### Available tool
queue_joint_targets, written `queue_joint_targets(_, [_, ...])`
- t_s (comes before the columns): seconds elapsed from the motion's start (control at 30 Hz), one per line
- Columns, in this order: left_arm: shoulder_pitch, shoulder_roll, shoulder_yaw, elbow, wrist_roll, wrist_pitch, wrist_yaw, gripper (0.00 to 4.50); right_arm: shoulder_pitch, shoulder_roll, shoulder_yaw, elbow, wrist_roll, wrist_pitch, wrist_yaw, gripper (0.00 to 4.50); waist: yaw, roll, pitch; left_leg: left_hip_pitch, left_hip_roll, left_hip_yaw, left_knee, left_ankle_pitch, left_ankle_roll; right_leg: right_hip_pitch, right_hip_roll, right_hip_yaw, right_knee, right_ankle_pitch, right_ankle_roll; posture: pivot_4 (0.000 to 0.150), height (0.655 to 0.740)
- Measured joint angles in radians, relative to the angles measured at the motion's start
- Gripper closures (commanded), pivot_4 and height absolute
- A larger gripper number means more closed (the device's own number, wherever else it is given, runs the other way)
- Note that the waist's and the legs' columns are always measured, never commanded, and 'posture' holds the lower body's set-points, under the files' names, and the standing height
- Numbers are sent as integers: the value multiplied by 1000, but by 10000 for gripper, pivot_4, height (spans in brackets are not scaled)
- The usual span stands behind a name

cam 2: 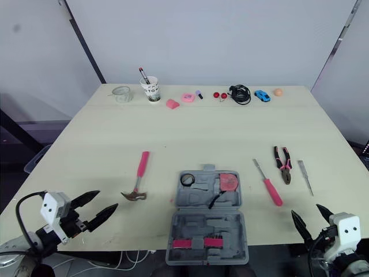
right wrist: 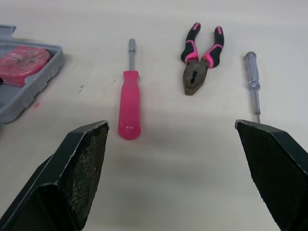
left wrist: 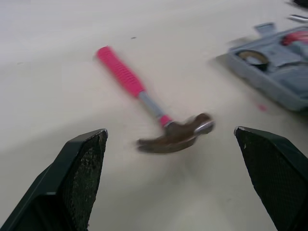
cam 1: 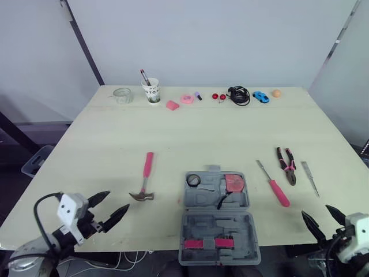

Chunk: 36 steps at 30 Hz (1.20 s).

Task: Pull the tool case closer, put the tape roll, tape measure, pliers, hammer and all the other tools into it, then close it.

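- Left eye view: the case [cam 1: 218, 216] was seen open at the near edge of the table [cam 1: 86, 150]. What looked like the tape roll [cam 1: 193, 180] and a red tape measure [cam 1: 234, 183] sat in its far half. The hammer [cam 1: 145, 176] lay left of the case, head toward the robot. The pliers [cam 1: 287, 164], a pink driver [cam 1: 275, 184] and a thin tester [cam 1: 310, 178] lay to its right. The left gripper [cam 1: 117, 201] and right gripper [cam 1: 316, 210] were held at the near edge, fingers spread and empty.
- Right eye view: the same layout was shown, with bare table between hammer and case.
- Left wrist view: the hammer was shown close ahead of the spread fingers, its claw head plain as the head views did not give it. It was judged head-heavy and stiff. The ribbed pink handle was judged the surest hold.
- Right wrist view: driver, pliers and tester were shown side by side, apart from one another. The pliers' handles were seen slightly splayed. These were judged rigid, with grippy sleeves, best taken across both handles near the pivot. The tester was judged light, smooth and hardest to pinch off the table.
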Motion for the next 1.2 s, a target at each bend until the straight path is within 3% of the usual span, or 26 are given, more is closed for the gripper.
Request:
queue_joint_targets(0.37, [-160, 112, -131, -61, -2, 30, -157, 0, -225, -62, 45, -24, -27, 226, -131, 529, 3, 1, 0, -3, -4, 2, 0, 0, 0, 0, 2, -3, 0, 0, 0, 1500, 7400])
queue_joint_targets(0.67, [-352, 166, -235, -144, -56, 136, -262, 0, -512, -108, 136, 214, -89, 350, -160, 529, -1, 1, 0, -3, -3, 1, 2, 0, 0, 0, 7, -3, 1, 2, 4, 1500, 7400])
queue_joint_targets(1.2, [-467, 183, -291, -301, -139, 310, -268, 0, -726, -63, 179, 596, -158, 331, -202, 529, -2, 2, 0, -4, -2, 0, 2, 1, 0, 0, 9, -1, 1, 3, 6, 1500, 7400])
